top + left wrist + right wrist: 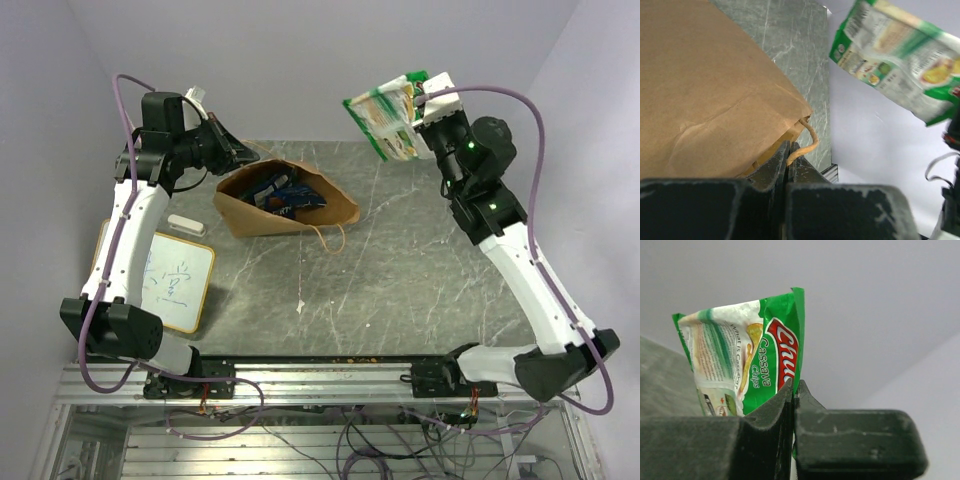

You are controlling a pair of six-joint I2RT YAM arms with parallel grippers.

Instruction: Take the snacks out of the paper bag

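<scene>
The right claw [793, 387] is pinched shut on just the edge of the green chip packet [385, 115], high in the air at 1 o'clock over the table [420, 260]; with such a small bite it could slip and fall off the back. The left claw [790, 150] is shut on the handle of the paper bag [290, 215] at 10 o'clock; if the thin paper tears, the bag may flop shut over the blue packets [285, 195] inside.
</scene>
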